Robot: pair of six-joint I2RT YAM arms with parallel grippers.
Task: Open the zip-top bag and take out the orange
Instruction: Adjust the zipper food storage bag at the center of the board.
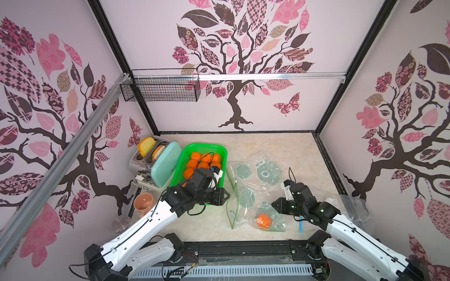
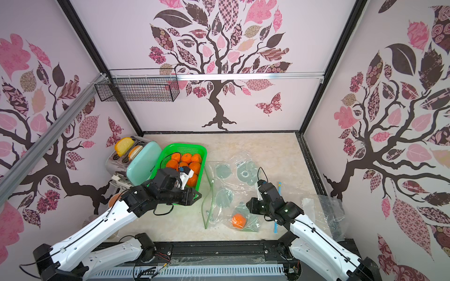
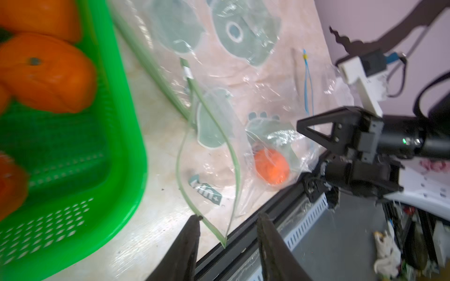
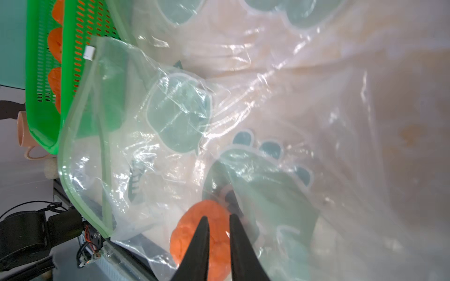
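Since the orange (image 1: 263,221) sits inside the zip-top bag (image 1: 246,197) at its near end, in both top views you have the right gripper (image 1: 274,204) just beside it, but with film between. The left gripper (image 1: 224,195) hangs over the near corner of the green basket (image 1: 207,145), facing the bag's green zip edge, which runs far to near. That edge gapes, so the left arm looks better placed to enter. Lettering on the toaster (image 1: 168,165) is too small to read.

From the left wrist, your left gripper (image 3: 229,216) stands open and empty, the mouth's near corner just ahead and the orange (image 3: 272,166) beyond it, deeper in. A teal print (image 3: 207,192) ends in a plus sign; the rest I cannot read.

From the right wrist, your right gripper (image 4: 219,217) is nearly closed, a slim gap showing the orange (image 4: 192,233) behind plastic. Whether it pinches film, I cannot tell.
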